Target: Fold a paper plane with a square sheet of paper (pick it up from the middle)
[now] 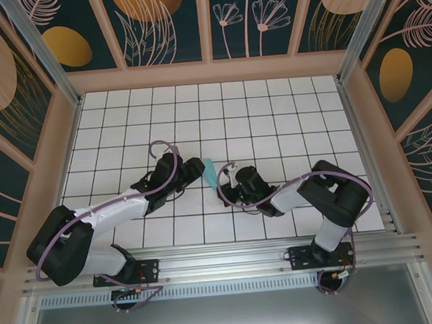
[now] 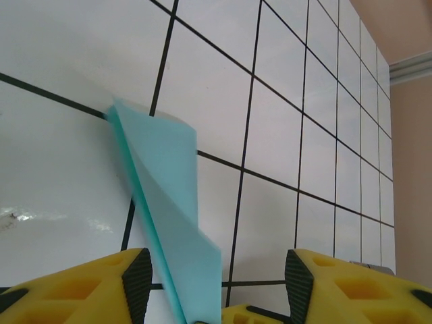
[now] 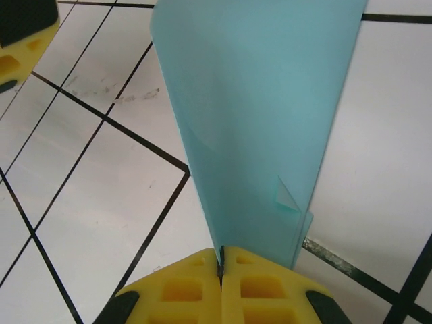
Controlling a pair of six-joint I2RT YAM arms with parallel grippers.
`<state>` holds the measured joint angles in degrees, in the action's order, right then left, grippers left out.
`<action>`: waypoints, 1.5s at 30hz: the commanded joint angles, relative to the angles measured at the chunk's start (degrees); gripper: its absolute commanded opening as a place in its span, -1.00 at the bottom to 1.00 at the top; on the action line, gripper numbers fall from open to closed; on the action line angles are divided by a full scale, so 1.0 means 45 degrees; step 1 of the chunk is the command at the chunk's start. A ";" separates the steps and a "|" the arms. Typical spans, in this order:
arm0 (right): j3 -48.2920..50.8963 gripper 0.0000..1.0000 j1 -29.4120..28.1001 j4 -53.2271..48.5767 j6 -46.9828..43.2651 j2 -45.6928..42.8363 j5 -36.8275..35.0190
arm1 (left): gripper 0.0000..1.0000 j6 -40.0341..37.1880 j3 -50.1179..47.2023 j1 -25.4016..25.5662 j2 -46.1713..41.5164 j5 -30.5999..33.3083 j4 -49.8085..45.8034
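Fig.: narrow, pointed, light-turquoise paper plane (image 1: 213, 173) w/ centre crease, approx. mid white gridded tabletop (image 1: 272, 113), between the two arms. Right pincer (image 3: 221, 264): jaws fully closed, clamping one end of the plane; small folded-over corner (image 3: 287, 196) just above the grip. Left pincer (image 2: 217, 277): jaws moderately apart, holding nothing. The plane is beyond and below its yellow fingers (image 2: 135, 280), not between them. Plane's tip points down in the left wrist cam.

White grid-tiled table (image 1: 272, 113), floral dark-teal wall panels (image 1: 162, 25)
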<state>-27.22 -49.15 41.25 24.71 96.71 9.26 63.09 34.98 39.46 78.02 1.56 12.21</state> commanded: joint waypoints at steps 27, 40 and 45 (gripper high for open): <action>-0.0786 -1.00 0.1917 -0.1038 0.4077 0.1743 0.4369 | 0.07 0.0258 0.0887 -0.0076 0.3419 -0.3047 0.3389; -0.0767 -0.89 0.2020 -0.1798 0.4488 0.1448 0.4291 | 0.06 0.0044 0.1145 -0.0071 0.4838 -0.2730 0.3515; -0.0694 -0.68 0.2015 -0.2229 0.4689 0.1036 0.4092 | 0.06 -0.0247 0.1315 -0.0063 0.5061 -0.2613 0.3172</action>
<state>-31.05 -40.10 38.74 44.73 101.80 28.86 63.90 39.57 39.46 99.61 -11.14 26.79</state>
